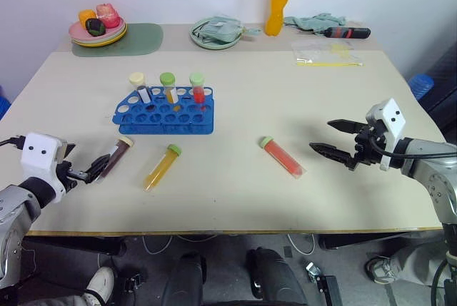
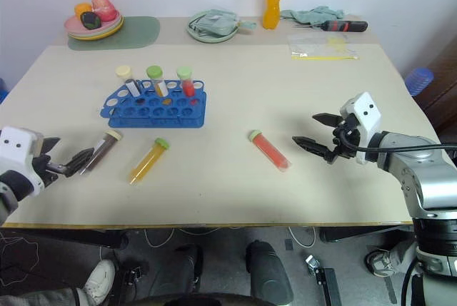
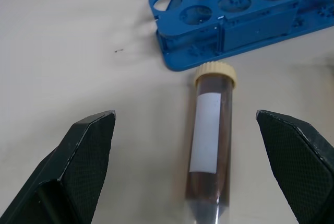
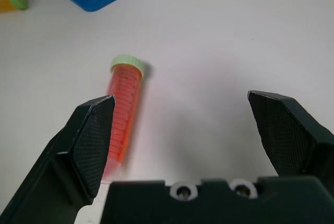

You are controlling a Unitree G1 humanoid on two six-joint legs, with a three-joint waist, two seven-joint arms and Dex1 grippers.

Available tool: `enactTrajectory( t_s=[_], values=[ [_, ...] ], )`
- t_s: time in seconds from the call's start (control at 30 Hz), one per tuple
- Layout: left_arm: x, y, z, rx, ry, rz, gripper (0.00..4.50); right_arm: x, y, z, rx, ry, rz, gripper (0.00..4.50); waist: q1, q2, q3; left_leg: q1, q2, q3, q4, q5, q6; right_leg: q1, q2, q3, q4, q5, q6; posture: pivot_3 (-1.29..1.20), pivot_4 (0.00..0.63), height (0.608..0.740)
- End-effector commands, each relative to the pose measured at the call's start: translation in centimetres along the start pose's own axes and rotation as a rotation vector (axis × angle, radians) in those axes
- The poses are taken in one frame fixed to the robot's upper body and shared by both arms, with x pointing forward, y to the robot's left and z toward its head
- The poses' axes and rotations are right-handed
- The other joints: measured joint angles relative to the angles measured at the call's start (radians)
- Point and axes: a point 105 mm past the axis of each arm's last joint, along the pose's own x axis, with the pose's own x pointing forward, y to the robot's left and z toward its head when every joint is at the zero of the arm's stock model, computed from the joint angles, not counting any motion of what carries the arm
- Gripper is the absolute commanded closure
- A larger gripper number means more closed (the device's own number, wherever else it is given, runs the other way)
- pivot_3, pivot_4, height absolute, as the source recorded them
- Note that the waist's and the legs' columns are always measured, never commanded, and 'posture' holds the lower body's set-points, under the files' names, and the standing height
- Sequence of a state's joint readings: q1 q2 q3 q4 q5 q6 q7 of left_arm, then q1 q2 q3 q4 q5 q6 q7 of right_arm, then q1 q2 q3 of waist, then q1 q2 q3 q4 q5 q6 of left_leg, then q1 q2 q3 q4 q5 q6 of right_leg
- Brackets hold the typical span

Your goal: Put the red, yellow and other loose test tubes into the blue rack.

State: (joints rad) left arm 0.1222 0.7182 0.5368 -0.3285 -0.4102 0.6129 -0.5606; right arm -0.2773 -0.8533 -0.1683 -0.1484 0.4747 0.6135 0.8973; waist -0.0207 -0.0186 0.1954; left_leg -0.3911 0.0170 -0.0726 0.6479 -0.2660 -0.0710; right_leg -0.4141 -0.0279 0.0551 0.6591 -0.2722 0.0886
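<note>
Both my end effectors are spread wide and empty, low over the beige desk [image 1: 235, 192]. My left end effector [image 1: 96, 170] sits right at the base end of the clear plastic tube of dark brown liquid with the cream cap [image 1: 118, 155]; in the left wrist view that tube [image 3: 210, 151] lies between my fingers, long axis running straight away from me, cap pointing at the bright blue plastic rack with rows of round holes [image 1: 166, 113], which is just beyond it. My right end effector [image 1: 335, 138] faces the clear tube of red liquid with the green cap [image 1: 282, 155], which lies flat just off my fingertips toward the desk middle, axis diagonal, cap toward the rack; in the right wrist view it [image 4: 122, 112] sits off-centre, close by one finger, so I judge I need a sideways shift first. The clear tube of yellow liquid with the green cap [image 1: 162, 167] lies between the two, nearer my left arm, cap toward the rack. Three capped tubes already stand in the rack's back row. Hard to tell: the brown tube's base tip is cut off in the wrist view. My left fingers don't touch the desk.
</note>
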Motion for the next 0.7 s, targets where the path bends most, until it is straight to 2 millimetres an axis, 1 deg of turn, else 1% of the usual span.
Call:
enactTrajectory(
  t_s=[0.03, 0.13, 0.23, 0.33, 0.37, 0.43, 0.47, 0.5, 0.53, 0.57, 0.63, 0.7],
  values=[
    [-0.3, -0.3, 0.8, 0.024, -0.028, 0.003, 0.06, 0.2, 0.1, 1.0, -0.047, -0.011, -0.006, 0.0, 0.0, 0.0, 0.0, 0.0, 0.0, 0.0, 0.0, 0.0, 0.0, 0.0, 0.0, 0.0, 0.0, 0.0, 0.0, 0.0, 0.15, 0.74],
    [-0.4, -0.5, 1.0, 0.017, -0.043, -0.007, 0.06, 0.6, 0.0, 1.3, -0.039, 0.008, -0.024, 0.0, 0.0, 0.0, 0.0, 0.0, 0.0, 0.0, 0.0, 0.0, 0.0, 0.0, 0.0, 0.0, 0.0, 0.0, 0.0, 0.0, 0.15, 0.74],
    [-0.3, -1.6, 1.7, 0.011, -0.079, -0.06, 0.06, 0.9, 0.9, 2.4, -0.035, 0.025, 0.008, 0.0, 0.001, 0.0, 0.0, 0.0, 0.0, 0.0, 0.0, 0.0, 0.0, 0.0, 0.0, 0.0, 0.0, 0.0, 0.0, 0.0, 0.15, 0.74],
    [0.0, -5.4, 2.3, 0.06, -0.096, -0.243, 0.06, 1.4, 2.4, 2.8, -0.069, 0.135, 0.033, 0.0, 0.003, 0.0, 0.0, 0.0, 0.0, 0.0, 0.0, 0.0, 0.0, 0.0, 0.0, 0.0, 0.0, 0.0, 0.0, 0.0, 0.15, 0.74],
    [0.0, -7.0, 2.4, 0.067, -0.104, -0.314, 0.06, 1.7, 3.0, 2.7, -0.062, 0.189, 0.041, 0.0, 0.003, 0.0, 0.0, 0.0, 0.0, 0.0, 0.0, 0.0, 0.0, 0.0, 0.0, 0.0, 0.0, 0.0, 0.0, 0.0, 0.15, 0.74],
    [0.1, -9.1, 2.7, 0.062, -0.121, -0.408, 0.06, 2.1, 3.8, 2.4, -0.02, 0.271, 0.044, 0.0, 0.004, 0.0, 0.0, 0.0, 0.0, 0.0, 0.0, 0.0, 0.0, 0.0, -0.001, 0.0, -0.001, 0.0, 0.0, 0.0, 0.15, 0.74],
    [0.1, -10.2, 2.8, 0.055, -0.133, -0.452, 0.06, 2.3, 4.0, 2.1, 0.025, 0.322, 0.034, 0.0, 0.003, 0.0, 0.0, 0.0, 0.0, 0.0, 0.0, 0.0, 0.0, 0.0, 0.0, 0.0, -0.001, 0.0, 0.0, 0.0, 0.15, 0.74],
    [0.1, -10.7, 2.9, 0.05, -0.139, -0.478, 0.06, 2.5, 4.2, 2.0, 0.055, 0.356, 0.027, 0.0, 0.002, 0.0, 0.0, 0.0, 0.0, 0.0, 0.0, 0.0, 0.0, 0.0, 0.0, 0.0, -0.001, 0.0, -0.001, 0.0, 0.15, 0.74],
    [0.2, -11.8, 3.0, 0.049, -0.147, -0.523, 0.06, 2.7, 4.2, 1.9, 0.062, 0.403, -0.002, 0.0, 0.002, 0.0, 0.0, 0.0, 0.0, 0.0, 0.0, 0.0, 0.0, 0.0, 0.0, 0.0, -0.001, 0.0, -0.001, 0.0, 0.15, 0.74],
    [0.5, -13.4, 3.2, 0.053, -0.158, -0.577, 0.06, 3.1, 4.3, 2.1, 0.07, 0.438, -0.019, 0.0, 0.003, 0.001, 0.0, 0.0, 0.0, -0.001, 0.0, 0.0, 0.0, 0.0, 0.0, 0.0, -0.001, 0.0, -0.001, 0.0, 0.15, 0.74],
    [1.1, -15.8, 3.4, 0.052, -0.178, -0.656, 0.06, 3.7, 4.4, 2.4, 0.091, 0.501, -0.031, 0.0, 0.004, 0.001, 0.0, 0.0, 0.0, 0.0, 0.0, 0.0, 0.0, 0.0, 0.0, 0.0, -0.001, 0.0, -0.001, 0.0, 0.15, 0.74],
    [1.5, -17.2, 3.8, 0.042, -0.197, -0.694, 0.06, 4.2, 4.0, 2.4, 0.111, 0.548, -0.043, 0.0, 0.003, 0.001, 0.0, -0.001, 0.0, 0.0, 0.0, 0.0, 0.0, 0.0, 0.0, 0.0, -0.001, 0.0, 0.0, 0.0, 0.15, 0.74]
  ],
)
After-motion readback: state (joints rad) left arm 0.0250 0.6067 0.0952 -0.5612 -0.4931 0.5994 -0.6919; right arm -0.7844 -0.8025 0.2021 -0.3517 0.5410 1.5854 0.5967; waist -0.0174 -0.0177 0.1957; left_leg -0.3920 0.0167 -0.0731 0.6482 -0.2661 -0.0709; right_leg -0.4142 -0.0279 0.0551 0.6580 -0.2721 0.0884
